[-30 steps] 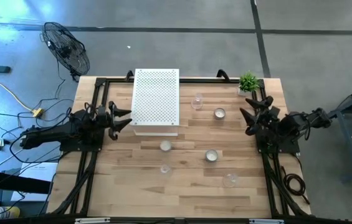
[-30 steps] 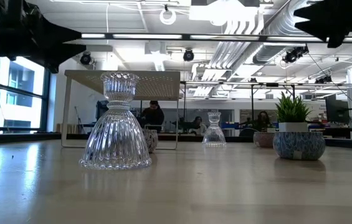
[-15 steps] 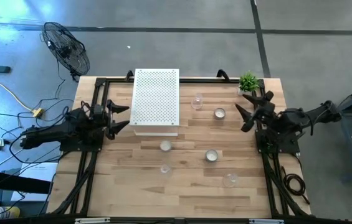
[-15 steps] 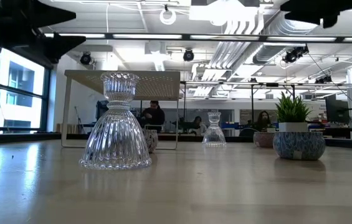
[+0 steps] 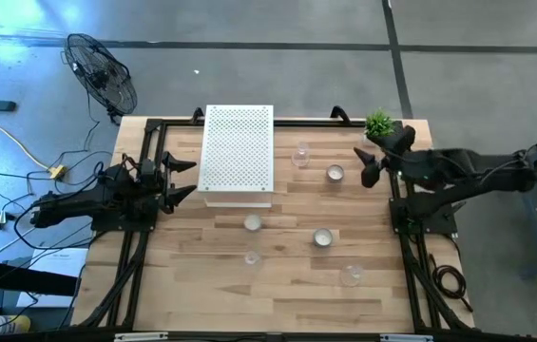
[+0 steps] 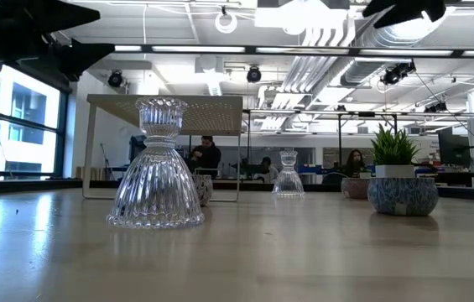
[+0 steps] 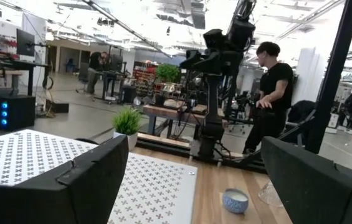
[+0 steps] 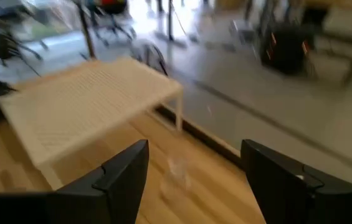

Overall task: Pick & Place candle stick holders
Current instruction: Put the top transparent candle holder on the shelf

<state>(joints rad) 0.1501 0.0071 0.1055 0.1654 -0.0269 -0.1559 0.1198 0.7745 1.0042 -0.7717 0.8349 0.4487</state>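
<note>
Right gripper (image 5: pixel 371 158) spread and empty, hanging beside the potted plant (image 5: pixel 378 123).
High view: the nearest silvery candle holder (image 5: pixel 335 173) sits near the plant, toward the white perforated box (image 5: pixel 239 155), with bare table (image 5: pixel 287 294) around it; left gripper (image 5: pixel 179 178) waits spread at the box's far side. Low view: a ribbed glass holder (image 6: pixel 156 168) stands upright, long axis vertical. Right wrist view: fingers (image 8: pixel 123 180) apart, a clear holder (image 8: pixel 177 174) between them, short of the box.
</note>
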